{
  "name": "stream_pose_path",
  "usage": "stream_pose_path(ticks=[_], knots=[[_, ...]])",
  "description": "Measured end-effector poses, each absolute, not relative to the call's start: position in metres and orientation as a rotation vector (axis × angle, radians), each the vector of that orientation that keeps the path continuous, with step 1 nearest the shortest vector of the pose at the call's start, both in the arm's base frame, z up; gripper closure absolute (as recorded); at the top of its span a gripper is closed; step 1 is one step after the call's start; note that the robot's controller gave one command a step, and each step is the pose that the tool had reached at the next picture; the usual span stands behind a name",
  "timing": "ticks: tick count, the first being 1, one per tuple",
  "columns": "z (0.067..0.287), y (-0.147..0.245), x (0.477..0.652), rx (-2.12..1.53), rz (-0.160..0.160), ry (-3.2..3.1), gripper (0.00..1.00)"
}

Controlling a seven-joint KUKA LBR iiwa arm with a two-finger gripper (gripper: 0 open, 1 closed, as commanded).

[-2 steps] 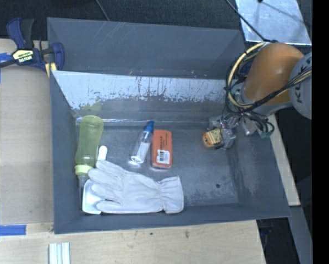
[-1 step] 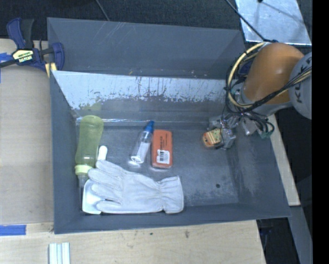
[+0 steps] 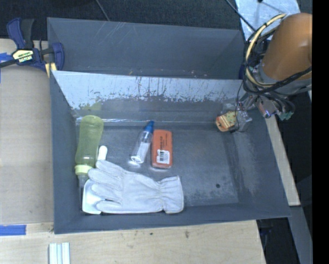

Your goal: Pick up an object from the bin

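One small tan-and-orange lump (image 3: 225,123) lies right against the tip of the claw (image 3: 239,117), on the side away from the arm, and whether the claw is clenched on it or released cannot be told; the orange block (image 3: 162,148), green bottle (image 3: 88,142) and white glove (image 3: 134,194) lie well beyond that.

I see a white work glove (image 3: 132,194) lying flat. A pale green bottle (image 3: 88,144) is at its upper left. An orange block (image 3: 162,148) and a clear blue-capped tube (image 3: 142,144) lie just above it.
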State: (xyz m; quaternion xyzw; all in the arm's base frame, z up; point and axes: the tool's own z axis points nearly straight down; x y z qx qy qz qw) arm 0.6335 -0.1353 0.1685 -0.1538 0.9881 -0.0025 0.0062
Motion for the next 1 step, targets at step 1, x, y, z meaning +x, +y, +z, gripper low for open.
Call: stream_pose_path(ticks=[1], knots=[[0.1147, -0.1347, 0.6296, -0.482, 0.003, 3.106, 1.00]])
